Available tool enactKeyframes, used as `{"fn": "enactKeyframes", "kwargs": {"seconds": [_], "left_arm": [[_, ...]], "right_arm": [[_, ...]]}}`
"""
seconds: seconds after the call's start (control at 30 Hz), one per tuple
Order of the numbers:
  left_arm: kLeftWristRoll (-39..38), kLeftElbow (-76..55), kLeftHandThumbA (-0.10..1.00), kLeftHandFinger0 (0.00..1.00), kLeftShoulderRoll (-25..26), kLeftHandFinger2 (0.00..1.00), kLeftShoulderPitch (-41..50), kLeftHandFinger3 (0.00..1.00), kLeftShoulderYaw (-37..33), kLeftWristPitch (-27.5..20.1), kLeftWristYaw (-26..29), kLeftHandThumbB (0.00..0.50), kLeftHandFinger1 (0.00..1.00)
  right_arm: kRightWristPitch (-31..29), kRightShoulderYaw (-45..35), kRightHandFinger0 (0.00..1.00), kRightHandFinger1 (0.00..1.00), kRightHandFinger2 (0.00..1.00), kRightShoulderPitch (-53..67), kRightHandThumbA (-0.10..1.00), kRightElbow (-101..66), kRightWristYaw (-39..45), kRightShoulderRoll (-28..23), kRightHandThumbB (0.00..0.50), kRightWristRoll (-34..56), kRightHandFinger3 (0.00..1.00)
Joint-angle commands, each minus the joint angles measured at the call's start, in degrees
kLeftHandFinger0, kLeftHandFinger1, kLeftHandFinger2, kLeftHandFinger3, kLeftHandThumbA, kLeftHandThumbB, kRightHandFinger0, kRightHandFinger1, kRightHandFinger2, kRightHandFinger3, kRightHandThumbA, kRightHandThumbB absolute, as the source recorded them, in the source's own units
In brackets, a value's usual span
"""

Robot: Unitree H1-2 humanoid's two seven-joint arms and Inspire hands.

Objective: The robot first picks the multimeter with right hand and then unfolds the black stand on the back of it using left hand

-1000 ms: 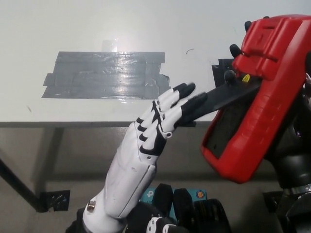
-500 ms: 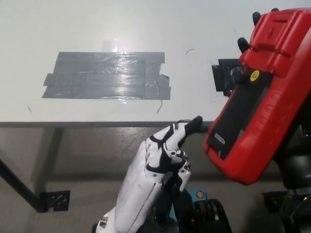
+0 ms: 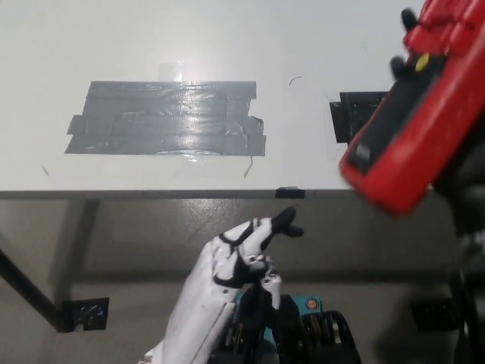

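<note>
The red multimeter (image 3: 436,121) hangs tilted above the table's right edge, partly cut off by the picture's right border. My black right hand (image 3: 400,64) is shut on it, with fingertips showing over its upper left edge. The dark back with the black stand (image 3: 390,114) faces the camera; I cannot tell how far the stand is folded out. My white left hand (image 3: 239,269) is low in the middle, below the table's front edge. It holds nothing, its fingers loosely apart and one stretched toward the table.
A white table (image 3: 151,38) carries a large patch of grey tape (image 3: 167,117) and a black tape square (image 3: 356,114) at the right. A small black mark (image 3: 289,192) sits on the front edge. A table leg (image 3: 30,292) runs below left.
The left hand let go of the stand and dropped down below the table edge. The right hand carried the multimeter up and to the right.
</note>
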Motion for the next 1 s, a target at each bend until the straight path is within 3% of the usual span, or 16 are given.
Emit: {"fn": "enactKeyframes", "kwargs": {"seconds": [0.0, 0.03, 0.07, 0.1, 0.13, 0.17, 0.27, 0.37, 0.43, 0.5, 0.6, 0.67, 0.7, 0.83, 0.97], "left_arm": [[-1.35, -1.13, 1.0, 0.82, 0.99, 0.43, 2.92, 1.0, 2.04, -1.47, 1.96, 0.268, 0.36], [-0.8, -0.99, 1.0, 1.0, 1.89, 0.55, 3.53, 1.0, 2.0, -1.47, 3.14, 0.267, 0.53], [0.66, -0.93, 1.0, 1.0, 2.02, 0.66, 4.24, 1.0, 2.52, -1.47, 3.62, 0.27, 0.6], [2.96, -0.76, 1.0, 1.0, 2.66, 0.87, 5.37, 1.0, 3.18, -1.47, 4.47, 0.269, 0.85], [3.04, -0.81, 1.0, 1.0, 2.65, 0.88, 5.52, 1.0, 3.13, -1.47, 4.43, 0.267, 0.88], [4.04, -0.66, 1.0, 1.0, 4.73, 1.0, 5.93, 1.0, 3.25, -1.47, 4.5, 0.238, 1.0], [6.43, -0.45, 1.0, 1.0, 5.02, 1.0, 8.15, 1.0, 6.24, -1.47, 1.78, 0.256, 1.0], [3.95, -0.22, 1.0, 1.0, 6.07, 1.0, 10.58, 1.0, 6.98, -0.56, -0.55, 0.282, 1.0], [4.01, 0.72, 1.0, 1.0, 6.48, 1.0, 10.98, 1.0, 7.25, -1.38, 0.04, 0.264, 1.0], [3.82, 1.17, 1.0, 1.0, 7.05, 1.0, 11.36, 1.0, 7.5, -1.45, 0.12, 0.265, 1.0], [3.73, 1.47, 1.0, 1.0, 6.88, 1.0, 11.94, 1.0, 7.69, -1.44, -0.43, 0.269, 1.0], [4.15, 1.64, 1.0, 1.0, 6.69, 1.0, 12.03, 1.0, 7.85, -1.42, -0.48, 0.27, 1.0], [4.33, 1.85, 1.0, 1.0, 6.82, 1.0, 11.98, 1.0, 7.92, -1.44, -0.36, 0.267, 1.0], [4.26, 2.02, 1.0, 1.0, 7.28, 1.0, 11.92, 1.0, 7.88, -1.47, 0.41, 0.25, 1.0], [3.33, 2.08, 1.0, 1.0, 7.42, 1.0, 11.48, 1.0, 7.77, -1.47, 0.97, 0.231, 1.0]], "right_arm": [[-2.43, -1.57, 0.02, 0.5, 0.93, -5.77, -0.1, 6.69, 5.61, -3.79, 0.018, -14.68, 1.0], [-2.89, -1.36, 0.03, 0.5, 0.94, -6.77, -0.1, 9.93, 6.97, -5.69, 0.019, -17.65, 1.0], [-3.5, -1.33, 0.03, 0.51, 0.95, -7.62, -0.1, 12.25, 7.41, -6.64, 0.042, -19.68, 1.0], [-4.96, -0.67, 0.03, 0.53, 1.0, -9.25, -0.1, 16.9, 8.8, -8.89, 0.051, -23.86, 0.96], [-5.07, -0.69, 0.01, 0.52, 1.0, -9.08, -0.1, 16.93, 8.9, -8.87, 0.06, -23.93, 0.95], [-7.3, 0.25, 0.0, 0.52, 0.96, -11.01, -0.1, 22.9, 9.83, -11.07, 0.08, -28.74, 0.91], [-9.55, 3.12, 0.0, 0.47, 0.87, -14.03, -0.1, 32.19, 9.54, -14.7, 0.111, -36.95, 0.86], [-12.61, 7.2, 0.0, 0.44, 0.87, -16.26, -0.1, 40.22, 10.12, -17.92, 0.101, -44.84, 0.85], [-15.11, 9.49, 0.0, 0.41, 0.81, -18.3, -0.1, 45.94, 10.78, -19.42, 0.102, -48.35, 0.83], [-15.68, 11.81, 0.0, 0.31, 0.73, -21.34, -0.1, 52.98, 9.91, -20.1, 0.128, -50.83, 0.77], [-17.7, 15.77, 0.03, 0.32, 0.66, -25.87, -0.1, 64.05, 8.62, -20.49, 0.143, -54.67, 0.71], [-18.69, 17.07, 0.03, 0.21, 0.49, -27.53, -0.1, 68.23, 8.3, -20.51, 0.151, -55.72, 0.66], [-19.96, 18.14, 0.0, 0.02, 0.42, -28.97, -0.1, 72.17, 8.78, -20.49, 0.148, -56.01, 0.67], [-23.5, 19.17, 0.0, 0.0, 0.44, -32.11, -0.1, 81.29, 10.6, -19.34, 0.149, -54.67, 0.61], [-23.78, 18.86, 0.0, 0.05, 0.56, -34.0, -0.1, 86.78, 11.14, -17.68, 0.15, -52.5, 0.71]]}}
